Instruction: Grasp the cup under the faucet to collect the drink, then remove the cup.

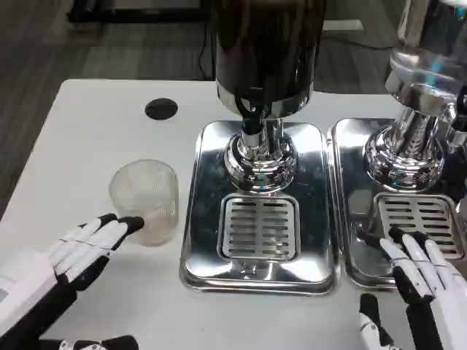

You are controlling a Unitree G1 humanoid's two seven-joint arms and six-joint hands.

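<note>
Cup (144, 199) at left hand (82, 251) fingertips

The cup (144, 200) stands on the table (87, 124) just beyond the left hand (80, 251), fingertips touching it. A dispenser (260, 95) on its tray (259, 211) lies to that hand's right. The right hand (416, 281) rests over a second tray (405, 211), a second dispenser (419, 109) beyond it.

Clear ribbed cup (145, 198), chrome slotted drip tray (259, 227), white table (87, 138)
</note>
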